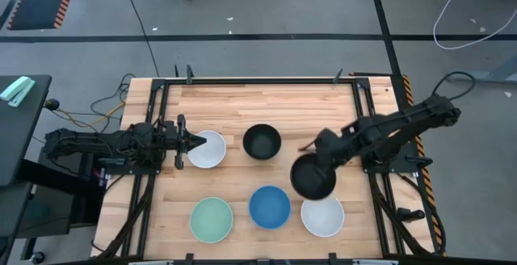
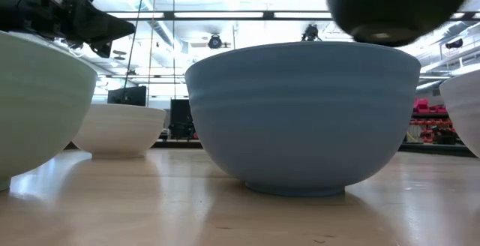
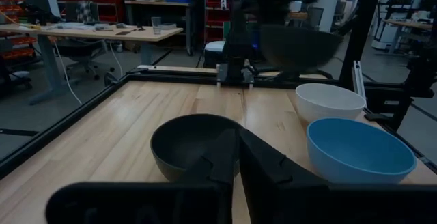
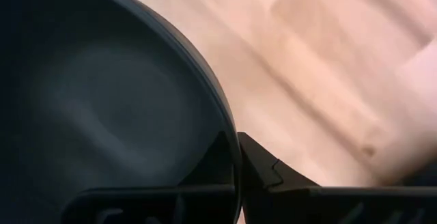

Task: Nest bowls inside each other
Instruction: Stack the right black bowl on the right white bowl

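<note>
Six bowls show in the high view. A white bowl (image 1: 208,151), a black bowl (image 1: 262,141), a mint bowl (image 1: 212,219), a blue bowl (image 1: 269,207) and a second white bowl (image 1: 322,216) stand on their bases on the table. A second black bowl (image 1: 311,179) is in the air, held by my right gripper (image 1: 322,161), which is shut on it. My left gripper (image 1: 196,142) hovers shut over the first white bowl's left rim, above the table in the low view (image 2: 120,28). My right gripper (image 4: 237,145) pinches the rim (image 4: 229,132) of the black bowl on its far-right side, one finger inside the bowl and one outside. The fingers come slanting down from the table's right. The bowl (image 2: 394,6) is lifted clear, base down, over the table just beyond the second white bowl.
The left wrist view looks over the standing black bowl (image 3: 194,149) toward the blue bowl (image 3: 358,149) and the white bowl (image 3: 329,101). A dark metal frame (image 1: 258,81) edges the wooden table. Bare wood lies along the far side.
</note>
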